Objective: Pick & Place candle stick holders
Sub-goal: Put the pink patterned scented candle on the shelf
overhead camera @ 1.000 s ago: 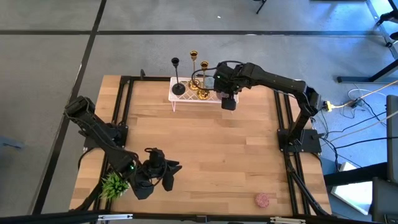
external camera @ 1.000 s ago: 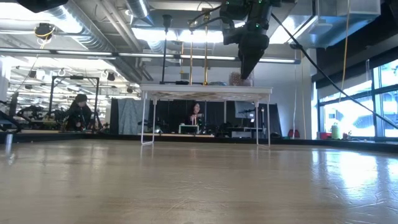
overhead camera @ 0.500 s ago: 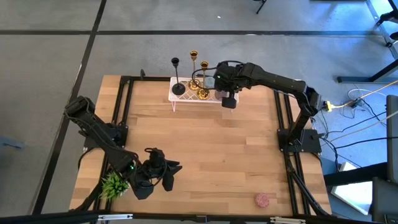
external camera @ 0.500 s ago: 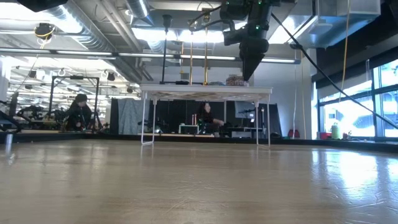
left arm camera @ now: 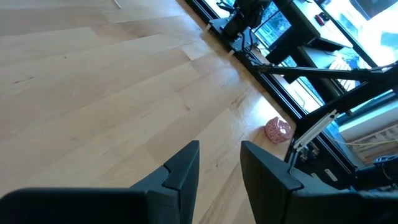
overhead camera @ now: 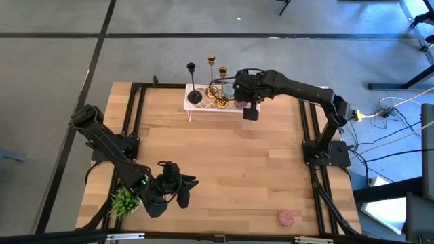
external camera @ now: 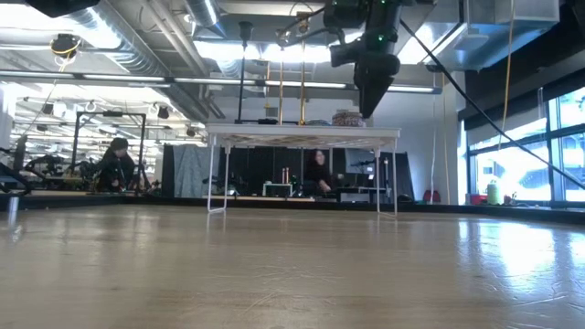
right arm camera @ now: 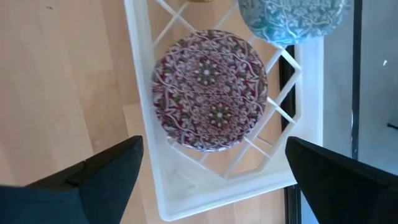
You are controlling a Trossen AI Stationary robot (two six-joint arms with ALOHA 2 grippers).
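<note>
The right hand point(overhead camera: 250, 114) is held wide and empty over the white rack point(right arm camera: 147, 143), just beside the gold candle stick holders point(overhead camera: 220, 102) standing there with the black one point(overhead camera: 194, 96); a careless sweep could topple them. The left hand point(left arm camera: 219, 169), narrowly parted, is parked near the bench's front.

Candle stick holders point(overhead camera: 209, 85) upright on rack point(overhead camera: 190, 107)

gold holder point(right arm camera: 199, 1) beyond the right gripper point(right arm camera: 211, 168) cut off to a sliver, blue disc point(right arm camera: 291, 20) beside it partly cropped
</note>
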